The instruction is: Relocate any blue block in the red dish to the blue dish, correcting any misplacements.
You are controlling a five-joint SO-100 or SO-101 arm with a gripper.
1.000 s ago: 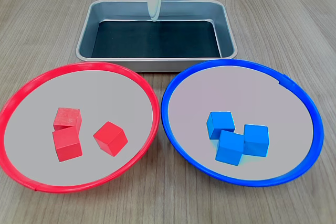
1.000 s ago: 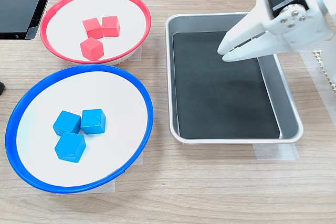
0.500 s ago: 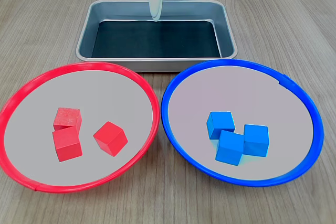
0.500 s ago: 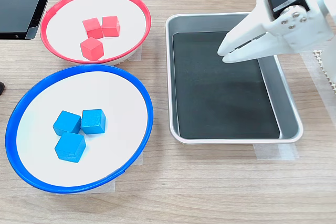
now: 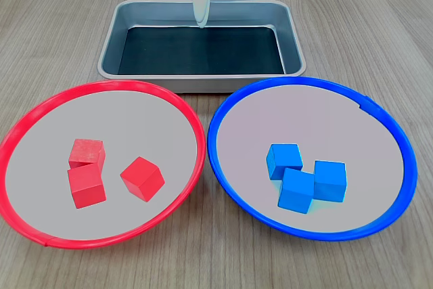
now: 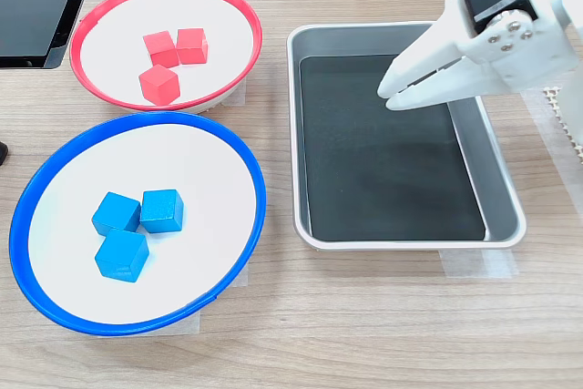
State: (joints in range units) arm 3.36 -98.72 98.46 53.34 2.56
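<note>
The white plastic gripper (image 6: 390, 96) hangs over the rectangular metal tray (image 6: 504, 196), its jaws nearly shut and holding nothing. Well apart from it, three small blue blocks (image 6: 132, 227) sit in the round blue-rimmed dish (image 6: 248, 167). The round red-rimmed dish (image 6: 253, 26) holds only three red blocks (image 6: 169, 61).

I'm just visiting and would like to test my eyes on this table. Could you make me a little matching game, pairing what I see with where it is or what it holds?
Things:
1. round red-rimmed dish
2. round blue-rimmed dish
3. rectangular metal tray
4. white robot fingers

States:
A. holds three blue cubes
B. empty, dark inside
C. holds three red cubes
D. above the tray, holding nothing

Pairs: 1-C, 2-A, 3-B, 4-D
</note>
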